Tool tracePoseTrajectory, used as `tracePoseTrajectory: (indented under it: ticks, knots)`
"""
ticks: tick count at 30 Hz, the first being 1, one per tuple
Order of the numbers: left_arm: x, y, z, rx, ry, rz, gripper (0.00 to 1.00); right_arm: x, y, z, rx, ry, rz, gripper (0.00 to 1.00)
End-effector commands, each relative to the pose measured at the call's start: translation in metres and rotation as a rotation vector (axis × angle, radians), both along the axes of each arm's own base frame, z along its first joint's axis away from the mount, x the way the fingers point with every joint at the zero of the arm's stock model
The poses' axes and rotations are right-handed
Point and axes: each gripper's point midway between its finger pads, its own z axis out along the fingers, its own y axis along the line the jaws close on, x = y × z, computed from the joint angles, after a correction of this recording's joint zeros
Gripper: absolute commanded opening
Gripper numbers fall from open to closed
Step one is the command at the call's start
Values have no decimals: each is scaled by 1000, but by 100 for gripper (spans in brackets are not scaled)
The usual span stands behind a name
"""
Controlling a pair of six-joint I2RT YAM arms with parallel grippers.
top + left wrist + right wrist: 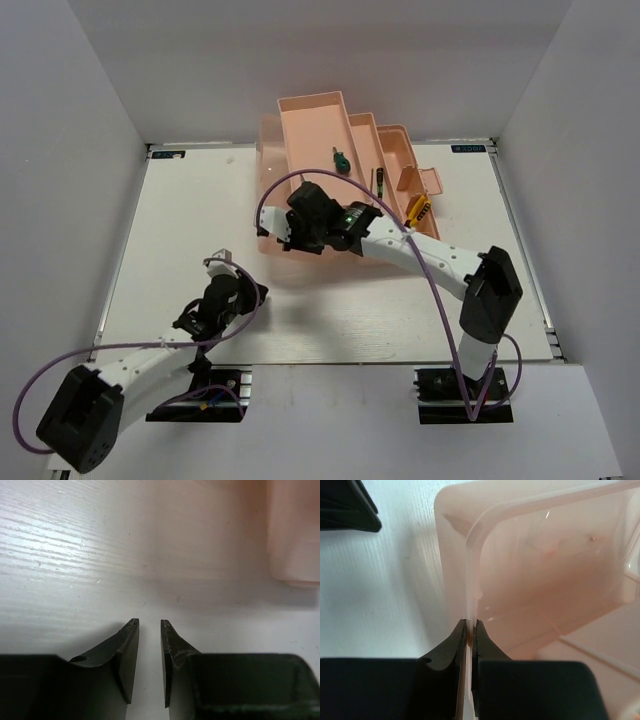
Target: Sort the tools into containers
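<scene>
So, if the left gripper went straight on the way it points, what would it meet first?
Probably bare table; the toolbox corner lies right of the line from the left gripper, though depth is unclear.

the left half of the table lies bare in the top view, giving a wide way in from the lower left up to the toolbox at upper centre. the left gripper hangs over that bare stretch, with the toolbox's corner at the upper right of its view. the right arm slants from lower right to centre and bars the toolbox's near side. the right gripper pinches its near-left wall. a purple cable arches over that arm. a narrower bare strip runs right of the toolbox.
</scene>
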Motion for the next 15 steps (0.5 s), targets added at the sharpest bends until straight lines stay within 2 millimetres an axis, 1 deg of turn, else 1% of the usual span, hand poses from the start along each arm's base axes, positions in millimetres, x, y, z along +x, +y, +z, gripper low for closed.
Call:
tracePoseTrajectory:
  ticks: [1, 3, 4, 6, 7, 8, 9, 10, 11, 12, 13, 14, 15]
  knots:
    - [25, -7, 18, -48, -99, 24, 35, 13, 1, 89, 215, -132, -43, 0]
    - [33, -9, 19, -54, -110, 33, 33, 12, -2, 92, 221, -129, -47, 0]
    - [42, -14, 23, -63, -124, 33, 33, 10, -3, 90, 225, -113, -47, 0]
    - [52, -15, 27, -79, -137, 49, 33, 8, -5, 92, 231, -101, -43, 0]
    - [60, -19, 32, -101, -152, 54, 33, 7, -6, 89, 230, -89, -51, 0]
    - [66, -18, 35, -106, -162, 65, 35, 7, -7, 86, 224, -83, -50, 0]
    - [73, -24, 43, -130, -175, 62, 37, 6, -8, 87, 228, -80, -50, 0]
    - [79, -23, 47, -143, -181, 78, 40, 6, -8, 83, 221, -74, -53, 0]
    - [84, -22, 42, -136, -163, 83, 48, 4, -9, 84, 225, -71, -53, 0]
    - [92, -27, 52, -159, -182, 87, 50, 4, -10, 85, 227, -69, -55, 0]
    - [99, -27, 57, -178, -189, 92, 54, 4, -11, 83, 223, -64, -62, 0]
    - [103, -25, 57, -180, -187, 96, 60, 0, -8, 83, 234, -42, -43, 0]
    - [108, -30, 59, -195, -177, 95, 60, -1, -10, 85, 238, -42, -44, 0]
